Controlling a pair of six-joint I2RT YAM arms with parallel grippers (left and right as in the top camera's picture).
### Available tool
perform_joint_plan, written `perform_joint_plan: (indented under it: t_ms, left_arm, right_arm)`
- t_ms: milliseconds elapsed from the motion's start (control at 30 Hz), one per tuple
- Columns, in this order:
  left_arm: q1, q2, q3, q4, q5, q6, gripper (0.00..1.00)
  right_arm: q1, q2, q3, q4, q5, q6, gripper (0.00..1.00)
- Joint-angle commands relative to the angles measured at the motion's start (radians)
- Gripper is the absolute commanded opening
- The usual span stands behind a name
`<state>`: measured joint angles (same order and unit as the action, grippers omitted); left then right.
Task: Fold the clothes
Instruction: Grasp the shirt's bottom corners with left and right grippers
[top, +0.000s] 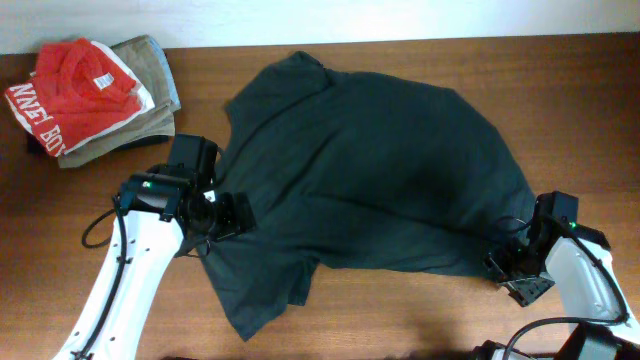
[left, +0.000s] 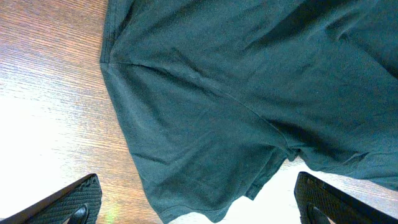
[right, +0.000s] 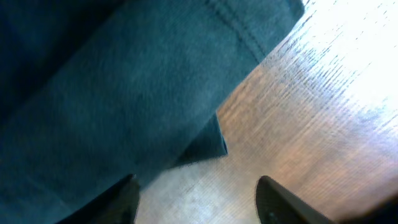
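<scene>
Dark green-black fabric takes up the middle of the table: the T-shirt lies spread out and rumpled on the wood, with one flap trailing toward the near edge. From overhead, the left gripper sits right at the shirt's left edge and the right gripper at its near right corner, but that view can't show how the fingers stand.

The wrist cameras can. On the left wrist view, both fingers are spread wide and hold nothing, and a seamed, hemmed piece of the shirt lies on the wood between them. On the right wrist view it's blurry, but the fingers stand apart too, released, with bare wood between them and the shirt's stitched hem just beside them.

Only the overhead view takes in the far left corner, where a red shirt with white lettering rests on a folded khaki garment, apart from the T-shirt.
</scene>
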<state>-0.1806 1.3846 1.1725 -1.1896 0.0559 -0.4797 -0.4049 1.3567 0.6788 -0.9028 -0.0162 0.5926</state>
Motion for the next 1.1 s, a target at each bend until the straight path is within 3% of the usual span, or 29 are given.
perform_joint_plan:
  t_ms: [0, 133, 233, 400, 600, 1067]
  left_arm:
    - [-0.007, 0.001, -0.01, -0.003, 0.007, 0.002, 0.99]
    - [-0.007, 0.001, -0.01, -0.005, 0.007, 0.002, 0.99]
    - [-0.007, 0.001, -0.01, -0.009, 0.007, 0.002, 0.99]
    - [-0.007, 0.001, -0.01, -0.013, 0.007, 0.002, 0.99]
    - [-0.007, 0.001, -0.01, -0.016, 0.007, 0.002, 0.99]
    - [-0.007, 0.001, -0.01, -0.013, 0.007, 0.002, 0.99]
  right_arm:
    - [0.005, -0.008, -0.027, 0.026, 0.018, 0.102, 0.61]
    - [0.005, -0.008, -0.034, 0.029, 0.029, 0.116, 0.59]
    - [0.005, -0.008, -0.046, 0.02, 0.07, 0.174, 0.45]
    - [-0.011, -0.008, -0.075, 0.029, 0.1, 0.233, 0.45]
    - [-0.098, -0.008, -0.079, 0.021, 0.088, 0.224, 0.46]
    - [-0.1, -0.01, -0.11, 0.1, 0.004, 0.175, 0.46]
